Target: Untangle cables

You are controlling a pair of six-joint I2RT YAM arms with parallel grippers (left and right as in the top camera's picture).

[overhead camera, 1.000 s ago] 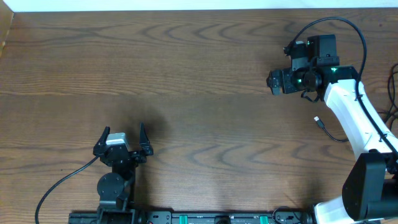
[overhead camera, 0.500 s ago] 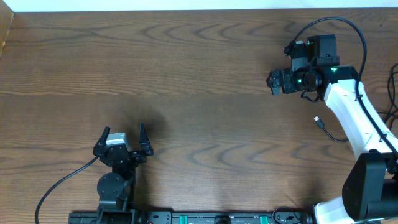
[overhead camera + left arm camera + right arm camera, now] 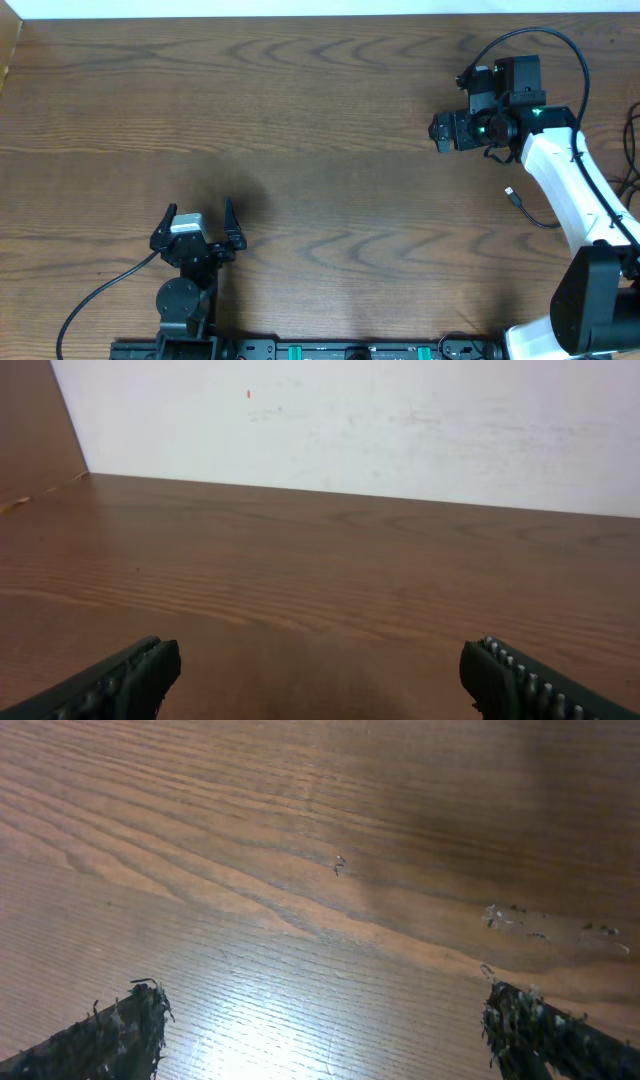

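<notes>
Table of dark wood grain spreads under 2 arms. The left gripper sits near the front edge on the left side. Its 2 fingers are spread wide, one at each lower corner of its wrist view, with only bare wood between them, and it holds nothing. The right gripper hangs over the far right part of the table, pointing left. Its wrist view shows the same: jaws wide apart and nothing gripped, the fingers rough with a frayed dark covering. The black cable, thin with a small plug end, lies flat on the wood on the right side. It is nearer the front edge than the right gripper, behind its fingertips and apart from them, untouched. It runs just beside the white link of the right arm, and its further length passes under that link. From the left gripper it lies well apart, across the table. A thicker black lead curves away from the left arm toward the front left corner.
</notes>
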